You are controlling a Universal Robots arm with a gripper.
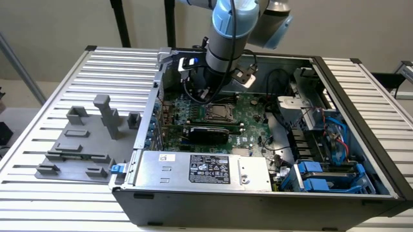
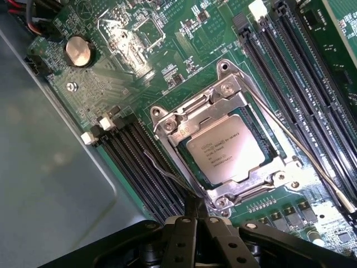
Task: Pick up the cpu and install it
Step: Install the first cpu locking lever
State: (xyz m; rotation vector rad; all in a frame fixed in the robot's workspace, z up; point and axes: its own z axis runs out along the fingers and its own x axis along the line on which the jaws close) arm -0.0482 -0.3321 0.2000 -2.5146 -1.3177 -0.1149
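Fingers (image 2: pixel 195 215) are pressed together with nothing between them, gripper (image 1: pixel 208 94) hanging low inside the open pc case (image 1: pixel 361 145) just above the board. Biggest thing first: the case lies on its side on a slatted metal table (image 1: pixel 58 77), lid off. In the exterior view a grey fixture plate (image 1: pixel 77 145) with upright blocks sits on the table at the exterior view's left, well apart from the work. At the near edge of the case is the silver power supply (image 1: pixel 203 169) with its black label, and blue drive caddies (image 1: pixel 322 179) fill the near corner at the exterior view's right. The green motherboard (image 2: pixel 139 50) covers the case floor, with black memory slots (image 2: pixel 312 89) on both sides of the socket and a coin battery (image 2: pixel 78 51) further off. The socket frame (image 2: pixel 223 145) looks closed down over the cpu (image 2: pixel 226 151); the chip sits square inside the socket, silver top with printed text facing up, so seating looks done. The thin wire retention lever (image 2: pixel 312 162) runs alongside the socket and sticks out past its corner, and I can't tell if it is hooked under its catch. The shut fingertips sit just beside the socket's near corner, not touching the chip. To do this step well I'd say keep the tips off the chip lid, press only on the lever or frame, come straight down, and stay clear of the memory slots next to the socket.
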